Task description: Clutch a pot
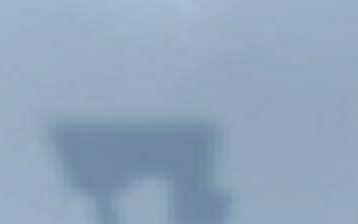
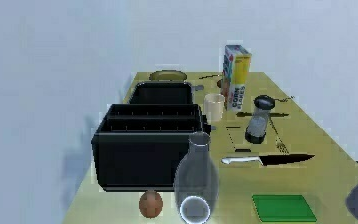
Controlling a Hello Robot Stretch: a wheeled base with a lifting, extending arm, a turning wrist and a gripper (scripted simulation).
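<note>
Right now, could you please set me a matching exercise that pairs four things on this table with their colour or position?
Things:
1. box
2. glass bottle
3. knife
4. cup

Descriptions:
A. clear, standing upright low in the arm side view, in front of the black rack
B. lying flat on the table, with a white handle
C. blue and yellow, upright towards the far end
D. cream, just right of the rack's far corner

Pairs: 1-C, 2-A, 3-B, 4-D
</note>
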